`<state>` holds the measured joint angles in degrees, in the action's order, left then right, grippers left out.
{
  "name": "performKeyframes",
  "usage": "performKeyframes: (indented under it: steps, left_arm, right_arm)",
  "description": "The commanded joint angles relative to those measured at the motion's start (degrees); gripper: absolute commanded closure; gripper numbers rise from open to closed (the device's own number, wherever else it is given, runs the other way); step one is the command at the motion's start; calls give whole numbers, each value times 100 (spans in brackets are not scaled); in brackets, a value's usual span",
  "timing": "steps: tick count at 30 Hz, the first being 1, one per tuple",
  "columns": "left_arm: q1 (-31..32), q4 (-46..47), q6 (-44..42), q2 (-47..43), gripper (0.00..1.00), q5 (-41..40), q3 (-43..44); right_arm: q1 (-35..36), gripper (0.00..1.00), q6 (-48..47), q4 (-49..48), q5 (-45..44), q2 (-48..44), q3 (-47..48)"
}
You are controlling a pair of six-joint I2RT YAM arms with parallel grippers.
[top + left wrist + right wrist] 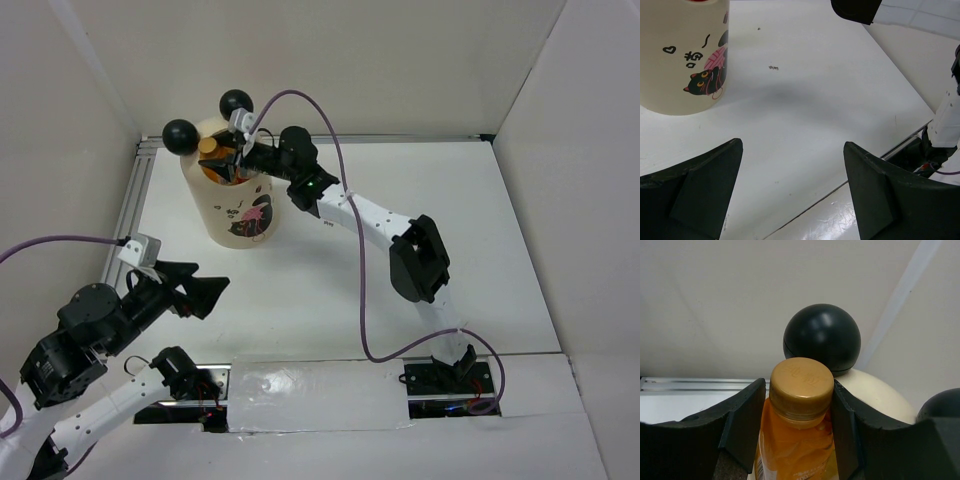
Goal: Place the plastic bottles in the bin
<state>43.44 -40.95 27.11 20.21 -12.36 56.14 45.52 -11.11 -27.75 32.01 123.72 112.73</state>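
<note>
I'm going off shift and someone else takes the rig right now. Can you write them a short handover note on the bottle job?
Left gripper: open and empty, over the bare table near the bin.
Right gripper: shut on the orange bottle, held upright at the bin's mouth, next to a black ball ear.
Done: the top view shows no bottle lying on the table. The right gripper hides most of the bin's inside, so its contents cannot be counted.
Left: the orange bottle is not yet released. Open the right gripper to drop it in, then probably pull that arm back.
</note>
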Motion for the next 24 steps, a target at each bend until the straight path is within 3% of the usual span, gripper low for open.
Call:
performKeyframes:
  steps: [1, 11, 13, 17, 24]
  left_arm:
    - [24, 52, -83, -105, 6, 32, 151]
    - [24, -1, -136, -157, 4, 32, 152]
    - [24, -1, -136, -157, 4, 32, 152]
    - [24, -1, -136, -157, 4, 32, 152]
    - [24, 52, -136, -157, 4, 32, 152]
  right_arm:
    - [36, 100, 13, -415, -160, 3, -163]
    - [36, 100, 13, -143, -107, 3, -322]
    - [36, 95, 13, 76, -107, 3, -322]
    - [36, 46, -40, 375, 77, 3, -164]
    - [36, 25, -145, 656, 192, 3, 83]
